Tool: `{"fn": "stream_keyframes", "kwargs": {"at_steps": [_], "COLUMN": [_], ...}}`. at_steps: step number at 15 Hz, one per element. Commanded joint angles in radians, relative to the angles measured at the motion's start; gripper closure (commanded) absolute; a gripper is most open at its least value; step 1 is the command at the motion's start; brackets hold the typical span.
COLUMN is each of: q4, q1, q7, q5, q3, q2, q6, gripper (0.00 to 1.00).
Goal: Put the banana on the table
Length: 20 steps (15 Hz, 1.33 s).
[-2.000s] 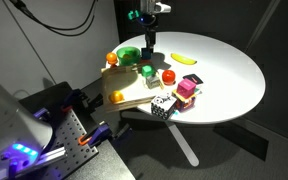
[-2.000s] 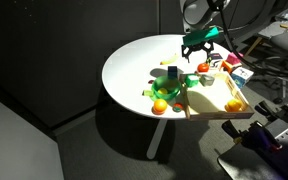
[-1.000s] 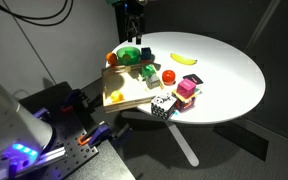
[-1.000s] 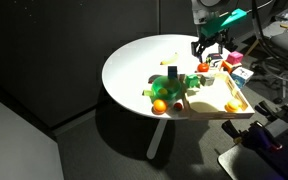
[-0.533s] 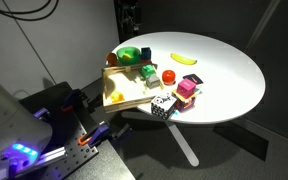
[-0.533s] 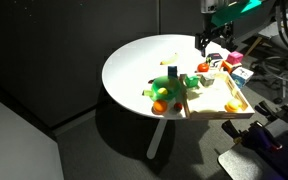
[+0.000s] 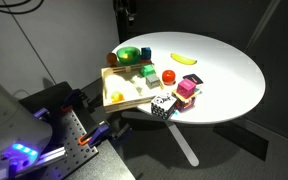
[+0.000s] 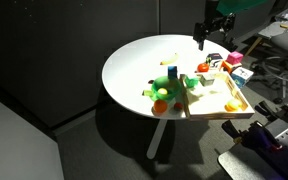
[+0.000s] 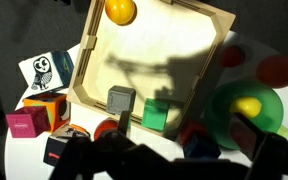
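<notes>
Currently I count one banana (image 7: 185,58), and it lies on the table (image 7: 229,85), flat on the bare white top, well apart from the wooden tray (image 7: 130,86) and from everything else. It is small, curved and plain yellow, with no finer detail that I can make out at this size. I hold the gripper (image 8: 209,34) high above the far side of the table, well away from the banana. Its fingers (image 9: 276,158) are spread wide; in the wrist view they show as dark shapes at either side of the lower edge, pinching nothing. There is one tray, near the table's rim. In the wrist view it carries one yellow ball (image 9: 119,10) in a corner. One grey cube (image 9: 120,100) and one green cube (image 9: 157,117) sit at the tray's opposite edge, and I cannot tell whether they stand on the tray or just off it. One green bowl (image 9: 269,100) sits just beside the tray, with one round yellow piece (image 9: 246,107) inside it. Off the tray's other side I count four more cubes close together: one white with an owl print (image 9: 46,70), one orange (image 9: 46,108), one pink and one black. In an exterior view I also see one red round piece (image 7: 169,76) between tray and banana, and one orange round piece (image 7: 112,59) beside the bowl.
</notes>
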Motion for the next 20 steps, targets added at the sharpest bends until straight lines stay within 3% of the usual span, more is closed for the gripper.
{"fn": "stream_keyframes", "kwargs": {"at_steps": [1,8,20], "q4": [-0.051,-0.103,-0.084], "q1": [-0.023,-0.028,-0.039], "q7": [-0.026,-0.01,-0.047], "q5": [0.028,0.043,0.04], "q3": [0.03,0.057,0.076], "q2": [-0.079,-0.178,-0.261], "q6": [0.056,0.096,-0.176], "gripper": [0.0,0.0,0.0]}}
